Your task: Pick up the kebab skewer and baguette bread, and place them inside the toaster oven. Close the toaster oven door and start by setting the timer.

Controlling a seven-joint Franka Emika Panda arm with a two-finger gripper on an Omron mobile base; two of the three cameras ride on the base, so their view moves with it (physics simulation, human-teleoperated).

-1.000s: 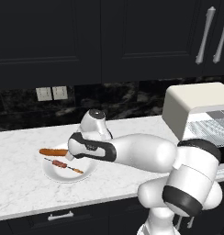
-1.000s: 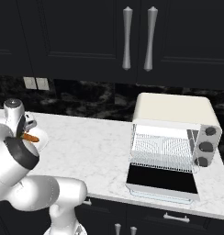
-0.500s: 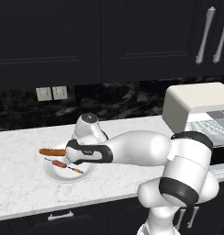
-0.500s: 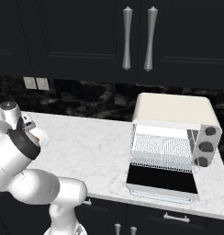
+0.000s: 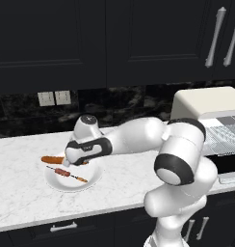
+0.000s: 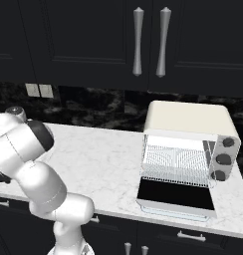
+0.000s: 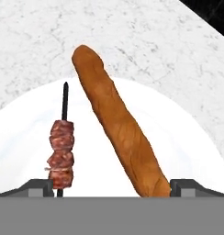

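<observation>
A white plate (image 5: 61, 184) (image 7: 22, 137) on the marble counter holds the kebab skewer (image 5: 65, 172) (image 7: 62, 149) and the baguette bread (image 5: 52, 159) (image 7: 118, 124), lying side by side. My gripper (image 5: 70, 163) (image 7: 114, 188) hangs low over the plate, open, with its tips wide apart on either side of both foods and nothing held. The cream toaster oven (image 6: 188, 117) (image 5: 211, 108) stands at the right of the counter. Its dark glass toaster oven door (image 6: 176, 194) lies folded down, showing the wire rack (image 6: 176, 159).
Three knobs (image 6: 223, 159) run down the oven's right side. Bare marble counter (image 6: 98, 159) lies between plate and oven. Dark upper cabinets with long handles (image 6: 138, 42) hang above, and wall outlets (image 5: 54, 98) sit on the backsplash. The counter's front edge runs just below the plate.
The arm has swung a little left and the hand has settled over the plate. The jaws stayed open; the food has not moved.
</observation>
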